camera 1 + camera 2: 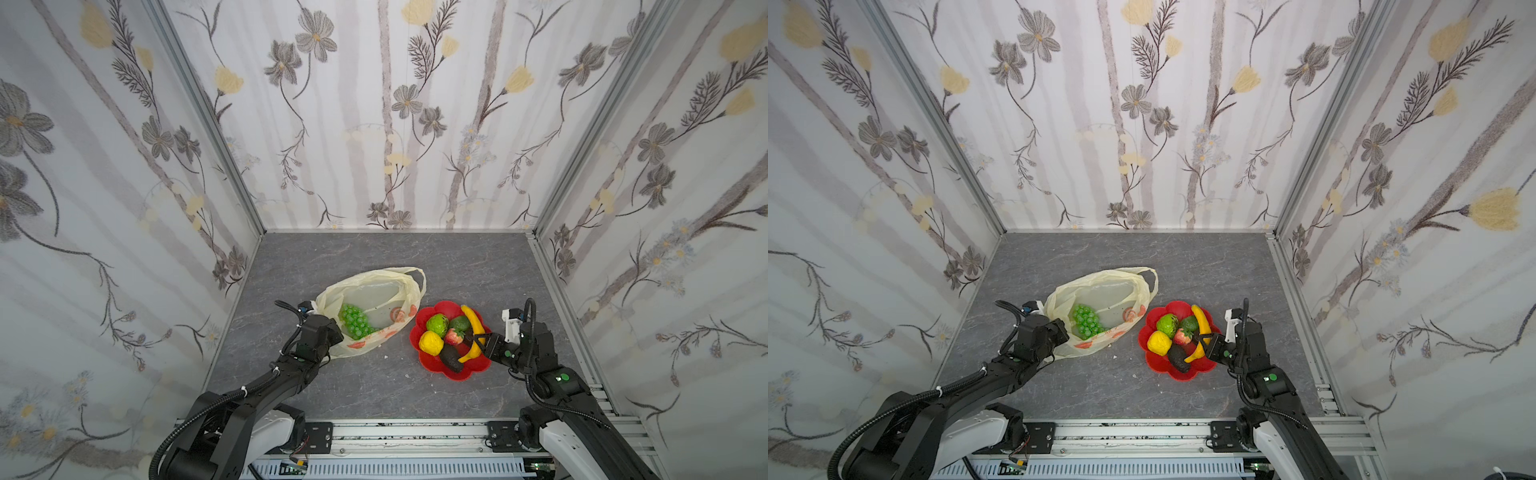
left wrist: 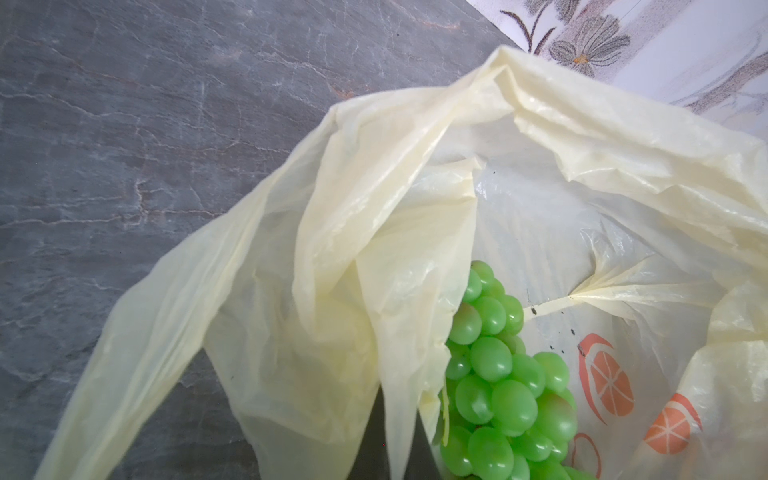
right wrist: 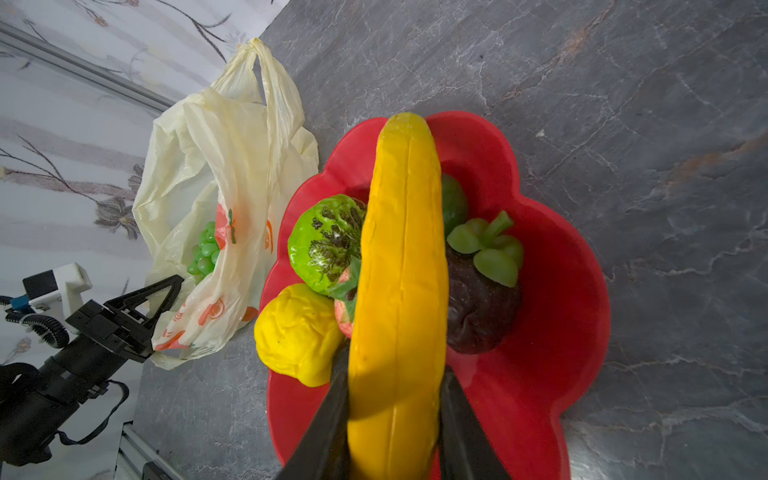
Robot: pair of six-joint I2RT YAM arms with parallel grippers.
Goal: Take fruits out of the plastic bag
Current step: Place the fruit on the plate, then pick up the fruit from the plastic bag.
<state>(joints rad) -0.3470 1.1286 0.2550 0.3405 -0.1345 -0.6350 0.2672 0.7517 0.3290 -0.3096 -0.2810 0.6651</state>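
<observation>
Right wrist view, right gripper (image 3: 394,370): pinching banana (image 3: 399,249) near one end, a finger on each side.
Banana: stretched over the fruit heap on red plate (image 3: 561,311).
Left gripper (image 3: 172,286): pressed together on the rim of plastic bag (image 3: 232,145).
Grape bunch (image 2: 498,374): inside the bag, beside its orange print.
Plate: just beside the bag, bearing lemon (image 1: 431,342), green citrus (image 1: 437,324), strawberry (image 1: 454,336), avocado (image 1: 451,358), dark brown piece (image 3: 482,311).
Table (image 1: 374,386): grey, marbled, under bag and plate.

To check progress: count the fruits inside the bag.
1: the grapes, lying inside the open bag. Its folds may hide others.
</observation>
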